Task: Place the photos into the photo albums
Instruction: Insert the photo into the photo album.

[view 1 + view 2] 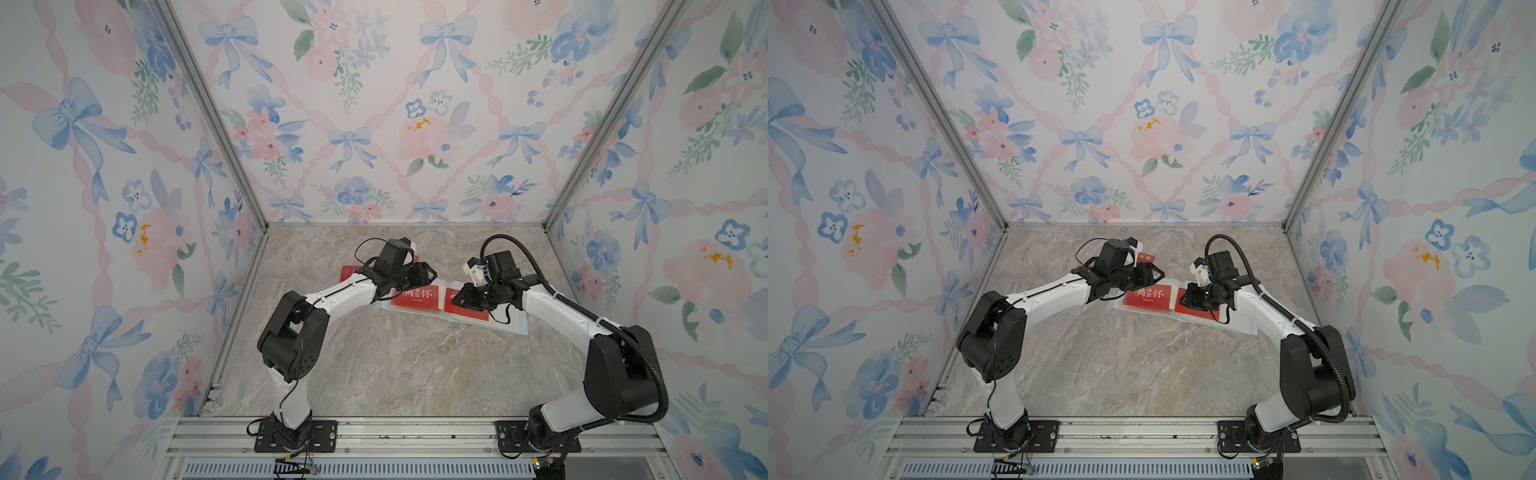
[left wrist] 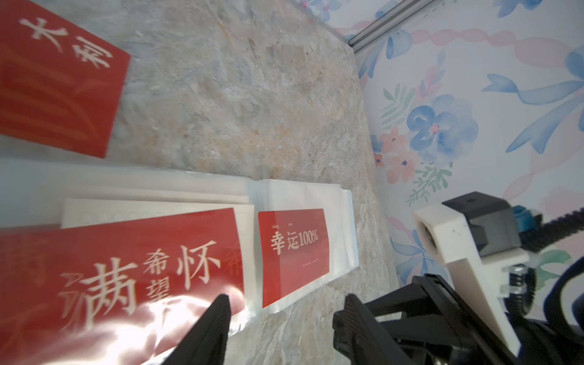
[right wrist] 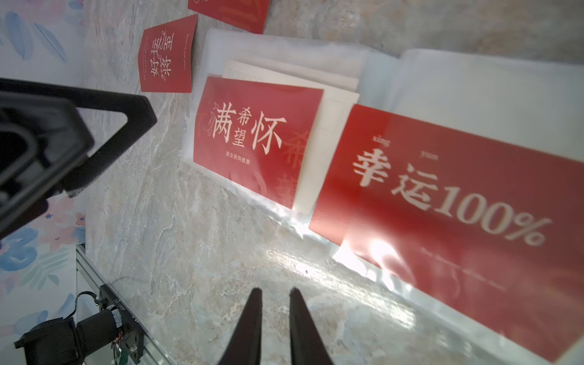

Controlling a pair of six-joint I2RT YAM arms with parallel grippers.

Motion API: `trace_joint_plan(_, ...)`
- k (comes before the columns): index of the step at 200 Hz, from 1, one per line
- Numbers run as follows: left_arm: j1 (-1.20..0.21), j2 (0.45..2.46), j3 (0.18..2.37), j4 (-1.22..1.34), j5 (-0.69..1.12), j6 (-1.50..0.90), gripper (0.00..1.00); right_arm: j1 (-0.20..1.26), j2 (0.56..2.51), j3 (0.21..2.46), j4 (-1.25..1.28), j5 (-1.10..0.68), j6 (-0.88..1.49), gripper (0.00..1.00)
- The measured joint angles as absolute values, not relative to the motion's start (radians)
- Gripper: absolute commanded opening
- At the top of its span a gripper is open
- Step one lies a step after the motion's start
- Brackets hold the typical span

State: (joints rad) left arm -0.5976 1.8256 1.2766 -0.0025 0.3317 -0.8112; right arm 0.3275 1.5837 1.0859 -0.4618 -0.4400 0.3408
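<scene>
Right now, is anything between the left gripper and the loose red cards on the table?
Nothing visible blocks the way. The left gripper hangs open over the album's edge, and the loose red card lies bare on the table just past the album, with nothing on top of it.
</scene>
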Motion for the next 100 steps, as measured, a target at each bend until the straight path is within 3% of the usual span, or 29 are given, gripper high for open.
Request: trace_joint_plan(100, -0.525, 1.683, 1.048, -0.007, 0.292, -0.784, 0.6, 0.408, 1.898, 1.33, -0.525, -0.316, 0.306, 0.18)
